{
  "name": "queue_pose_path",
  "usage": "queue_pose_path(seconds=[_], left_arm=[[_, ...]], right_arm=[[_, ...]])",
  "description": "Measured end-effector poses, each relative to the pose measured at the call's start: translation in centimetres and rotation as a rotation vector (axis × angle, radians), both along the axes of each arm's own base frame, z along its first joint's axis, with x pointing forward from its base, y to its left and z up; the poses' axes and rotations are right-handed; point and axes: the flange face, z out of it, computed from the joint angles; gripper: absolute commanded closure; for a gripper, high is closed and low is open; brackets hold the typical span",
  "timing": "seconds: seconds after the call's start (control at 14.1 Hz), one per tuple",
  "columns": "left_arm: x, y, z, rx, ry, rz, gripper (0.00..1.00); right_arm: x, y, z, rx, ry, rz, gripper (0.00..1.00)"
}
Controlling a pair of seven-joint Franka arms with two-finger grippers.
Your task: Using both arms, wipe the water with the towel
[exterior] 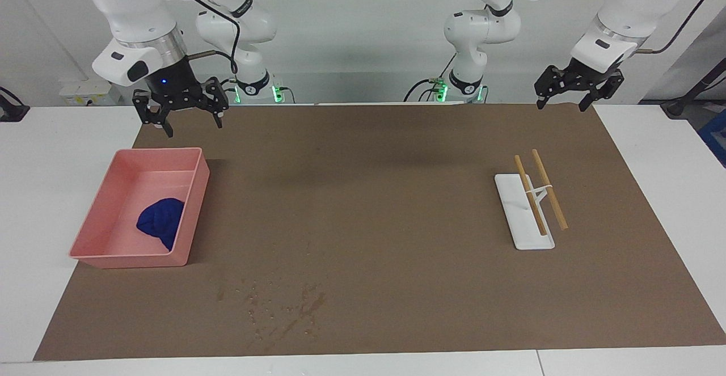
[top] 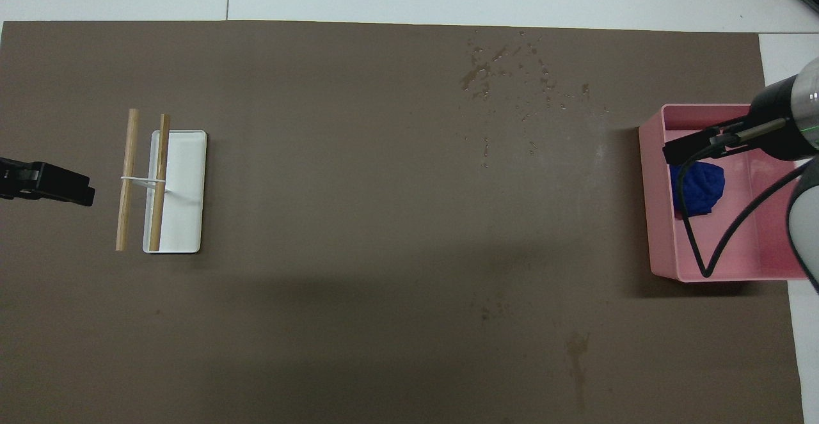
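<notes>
Our right hand (exterior: 180, 114) hangs open and empty by the pink tray (exterior: 195, 194); inside lies the towel (exterior: 161, 221), a soft lumpy blue bundle. Glossy droplets of water (exterior: 283, 308) speckle the brown counter (exterior: 363, 206) farther out. Our left hand (exterior: 575, 89), open too, waits near the rack with two wooden sticks (exterior: 539, 194).

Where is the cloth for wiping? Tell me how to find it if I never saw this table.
Find the big brown mat, then the pink tray at the right arm's end of it. Inside, against the tray wall that faces the middle of the table, lies the towel, a small crumpled bundle. It is the only deep blue thing here and the only thing in the tray.
</notes>
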Motion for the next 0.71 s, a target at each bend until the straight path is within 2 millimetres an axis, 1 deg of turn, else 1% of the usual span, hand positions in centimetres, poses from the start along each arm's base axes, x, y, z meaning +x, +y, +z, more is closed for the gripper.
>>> queue_pose_path(seconds=[0.28,0.49,0.57,0.71], left_arm=[[0.0,0.0,0.0,0.0,0.0,0.0,0.0],[0.0,0.0,0.0,0.0,0.0,0.0,0.0],[0.0,0.0,0.0,0.0,0.0,0.0,0.0],[0.0,0.0,0.0,0.0,0.0,0.0,0.0]], right_arm=[[0.0,0.3,0.1,-0.002,-0.004,0.005,0.0],[-0.3,-0.1,-0.2,-0.009,0.023,-0.002,0.0],[-0.4,-0.6,-0.2,-0.01,0.035,-0.013,0.0],[-0.3,-2.6,-0.2,-0.009,0.038,-0.055,0.0]])
